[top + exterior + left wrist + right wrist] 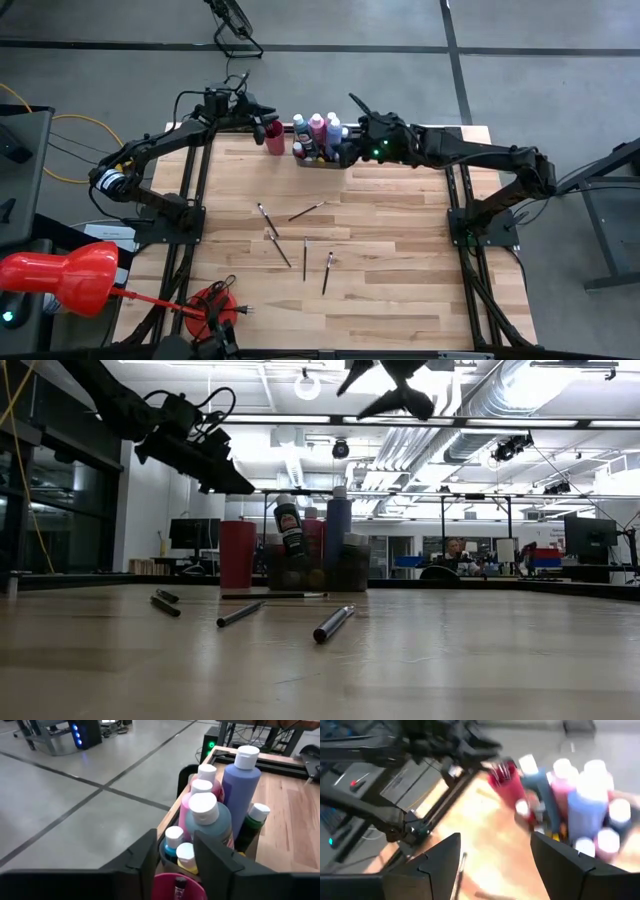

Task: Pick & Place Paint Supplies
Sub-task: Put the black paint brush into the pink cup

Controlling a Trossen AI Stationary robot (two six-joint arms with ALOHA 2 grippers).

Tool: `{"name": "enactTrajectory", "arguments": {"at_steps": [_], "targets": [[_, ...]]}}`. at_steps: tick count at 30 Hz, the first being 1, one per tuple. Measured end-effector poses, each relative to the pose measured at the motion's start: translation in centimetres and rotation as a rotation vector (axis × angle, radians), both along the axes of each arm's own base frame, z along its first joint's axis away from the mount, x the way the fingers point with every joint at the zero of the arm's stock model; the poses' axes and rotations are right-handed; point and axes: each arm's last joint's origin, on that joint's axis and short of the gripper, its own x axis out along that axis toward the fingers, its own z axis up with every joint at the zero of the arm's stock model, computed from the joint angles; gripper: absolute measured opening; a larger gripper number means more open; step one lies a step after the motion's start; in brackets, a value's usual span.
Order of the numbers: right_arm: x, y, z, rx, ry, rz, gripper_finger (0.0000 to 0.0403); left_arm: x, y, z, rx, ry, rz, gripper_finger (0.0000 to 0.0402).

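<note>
while both my arms reached over the far edge of the wooden table (400, 260), the supplies sat in two lots. grey tray (322, 160) at the far edge held the paint bottles (318, 130) upright, packed close, likely so they could not tip. pink cup (274, 136) stood just beside it. my left gripper (262, 110) hung right above that cup, jaws part open, holding nothing; a brush end showed inside the cup. my right gripper (357, 108) hovered over the tray, jaws wide, empty. five paintbrushes (305, 258) lay loose mid-table, well apart from both grippers, not yet collected. bottle labels showed, none readable.
</note>
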Motion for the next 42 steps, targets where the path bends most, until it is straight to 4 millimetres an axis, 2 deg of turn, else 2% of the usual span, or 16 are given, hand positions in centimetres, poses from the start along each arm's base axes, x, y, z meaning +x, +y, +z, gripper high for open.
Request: {"name": "enactTrajectory", "arguments": {"at_steps": [4, 7, 16, 21, 32, 38, 42], "targets": [[-0.2, 0.9, -0.9, 0.186, 0.022, -0.038, 0.0235, 0.0, 0.0, -0.1, 0.009, 0.011, -0.005, 0.0149], [0.0, 2.2, -1.6, 0.303, 0.043, -0.070, 0.0235, 0.0, 0.0, 0.0, 0.014, 0.009, -0.005, 0.0160], [2.5, 7.9, -5.8, 0.557, 0.158, -0.147, 0.0235, 0.0, 0.0, 0.0, 0.015, 0.006, -0.021, 0.0163], [4.0, 10.1, -8.6, 0.658, 0.217, -0.195, 0.0235, 0.0, -0.1, 0.0, 0.018, 0.004, -0.040, 0.0163], [6.8, 12.1, -15.4, 0.862, 0.432, -0.242, 0.0235, 0.0, -0.1, 0.0, 0.016, 0.004, -0.043, 0.0164], [7.7, 13.4, -18.0, 0.949, 0.490, -0.253, 0.0235, 0.0, -0.1, 0.0, 0.014, 0.005, -0.043, 0.0164], [8.3, 14.1, -18.8, 0.992, 0.467, -0.272, 0.0235, 0.0, -0.1, 0.0, 0.014, 0.005, -0.044, 0.0164]]}}
